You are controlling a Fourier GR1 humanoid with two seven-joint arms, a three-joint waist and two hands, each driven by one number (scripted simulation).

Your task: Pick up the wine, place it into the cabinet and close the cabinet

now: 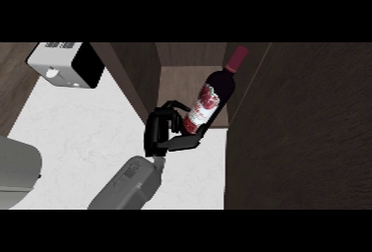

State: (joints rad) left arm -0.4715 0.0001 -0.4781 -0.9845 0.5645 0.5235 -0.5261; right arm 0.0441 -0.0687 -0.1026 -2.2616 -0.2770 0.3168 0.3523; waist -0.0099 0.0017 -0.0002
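The wine bottle is dark, with a red cap and a red and white label. It leans with its neck toward the upper right, at the mouth of the open cabinet, whose light wood inside shows behind it. My left hand is shut on the bottle's lower part: fingers curl at its left side and the thumb reaches under its base. The grey forearm comes up from the bottom edge. My right hand does not show.
The cabinet's dark open door fills the right side, close to the bottle. A dark panel borders the opening on the left. A white and black appliance stands at the back left on the pale counter. A grey rounded shape sits at the left edge.
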